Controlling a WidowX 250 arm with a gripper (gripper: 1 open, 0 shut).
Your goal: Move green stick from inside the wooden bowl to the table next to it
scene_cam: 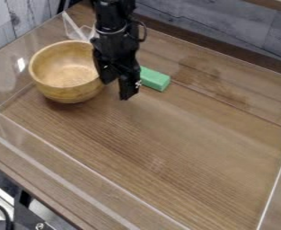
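The wooden bowl (pixel 65 72) sits on the table (pixel 179 144) at the back left, round, light tan and empty inside. The green stick (pixel 156 80) lies flat on the table just right of the bowl, apart from it. My black gripper (pixel 118 87) hangs between the bowl and the stick, its fingers pointing down at the table with a small gap between them and nothing in them. Its right finger (pixel 128 88) is close to the stick's left end.
Clear acrylic walls (pixel 143 184) run around the table's edges. A clear plastic bracket (pixel 65 22) stands at the back left behind the bowl. Bare wood spreads across the front and right of the table.
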